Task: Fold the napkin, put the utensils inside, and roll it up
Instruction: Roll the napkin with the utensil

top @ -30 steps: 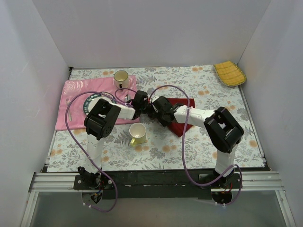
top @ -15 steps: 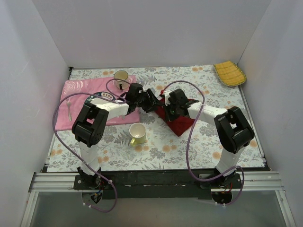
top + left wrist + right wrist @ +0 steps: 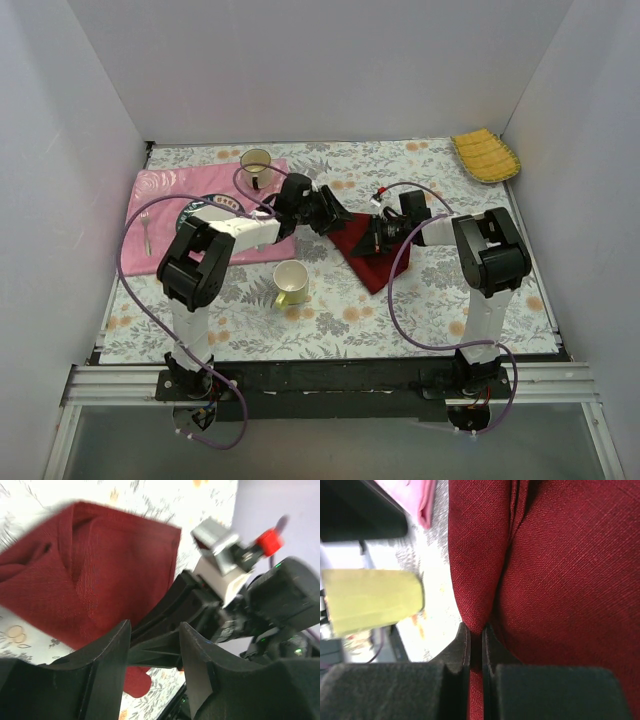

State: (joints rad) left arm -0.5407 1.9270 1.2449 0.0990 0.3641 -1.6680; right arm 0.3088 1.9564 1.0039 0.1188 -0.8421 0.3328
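On the table (image 3: pixel 340 322), the maroon napkin (image 3: pixel 366 262) is seen rumpled near the middle, its far part covered by both arms. A fold is pinched tight by the right gripper (image 3: pixel 476 636). The left gripper (image 3: pixel 152 642) is held partly open and empty. A fork (image 3: pixel 146 232) near the left edge is barely made out.

The left arm (image 3: pixel 240 232) bends at the elbow and reaches forward and to the right. Its left gripper (image 3: pixel 154 632) has its black fingers (image 3: pixel 107 660) parted, with nothing between them. The right arm (image 3: pixel 487 262) folds at the elbow and reaches to the left, wrist low. The right gripper (image 3: pixel 476 632) is pinched tight on a fold of the dark red cloth napkin (image 3: pixel 560 555). The two grippers face each other, close together.
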